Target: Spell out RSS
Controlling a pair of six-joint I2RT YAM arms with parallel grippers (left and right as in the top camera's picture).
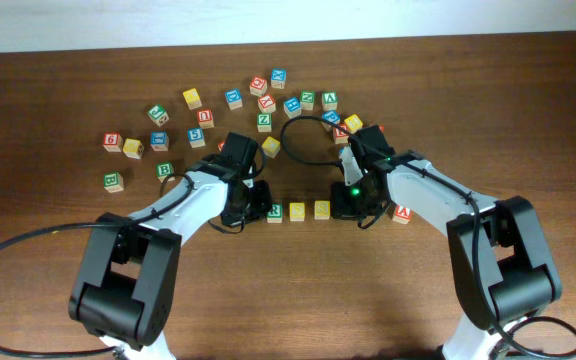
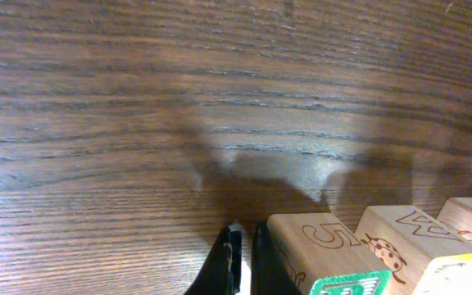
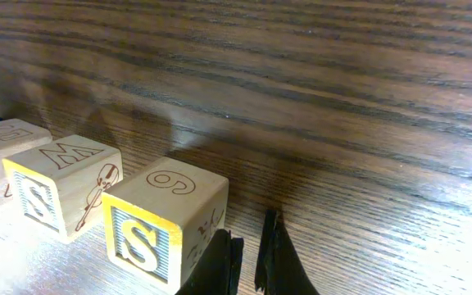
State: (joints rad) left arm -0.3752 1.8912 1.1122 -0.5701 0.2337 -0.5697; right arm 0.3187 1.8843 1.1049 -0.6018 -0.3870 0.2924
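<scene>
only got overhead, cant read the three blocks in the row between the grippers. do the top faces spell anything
Observer: In the right wrist view, the end yellow block beside the right gripper shows an S on its top face.
Operator: and the middle one
Observer: The middle yellow block also shows an S on top, next to a violin picture.
Operator: green one an r?
Observer: Cannot tell. The green block has its framed face cut off in both wrist views; its side reads like a 5.
</scene>
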